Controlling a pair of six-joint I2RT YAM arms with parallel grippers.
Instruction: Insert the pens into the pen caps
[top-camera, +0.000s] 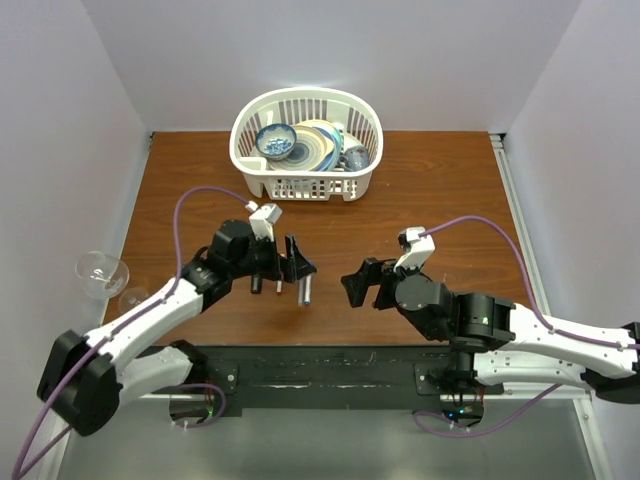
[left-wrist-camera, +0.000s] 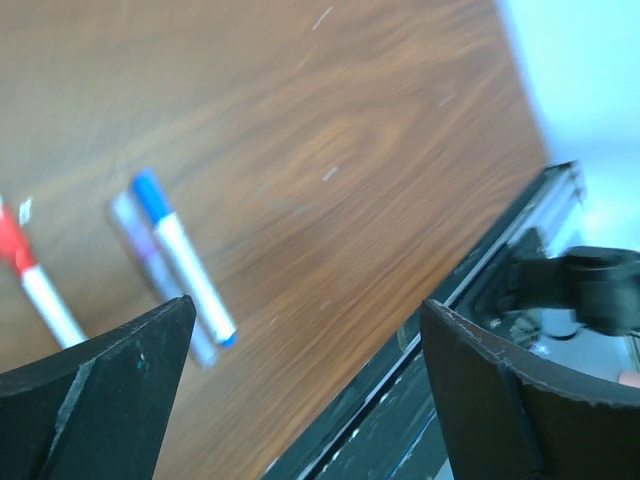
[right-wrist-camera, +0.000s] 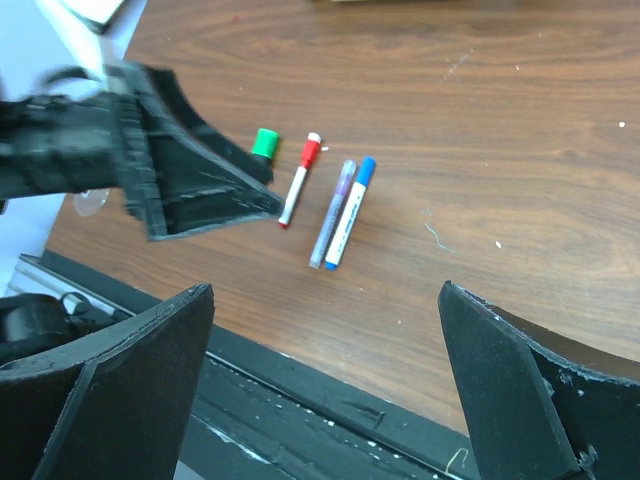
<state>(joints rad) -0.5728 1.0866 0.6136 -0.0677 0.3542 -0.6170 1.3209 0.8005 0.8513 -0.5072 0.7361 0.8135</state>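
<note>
A white pen with a blue cap (right-wrist-camera: 352, 208) lies on the wooden table beside a greyish-purple pen (right-wrist-camera: 333, 213). A white pen with a red cap (right-wrist-camera: 300, 178) lies just left of them. A green cap (right-wrist-camera: 265, 143) shows further left, the rest hidden behind the left gripper's finger (right-wrist-camera: 205, 190). The left wrist view shows the blue-capped pen (left-wrist-camera: 185, 265) and the red-capped pen (left-wrist-camera: 35, 285). My left gripper (top-camera: 297, 262) (left-wrist-camera: 307, 310) is open and empty above the pens. My right gripper (top-camera: 358, 284) (right-wrist-camera: 327, 290) is open and empty to their right.
A white basket (top-camera: 240, 150) with bowls and plates stands at the back middle. A clear glass stands on the table's left edge. A black rail (top-camera: 330, 372) runs along the near edge.
</note>
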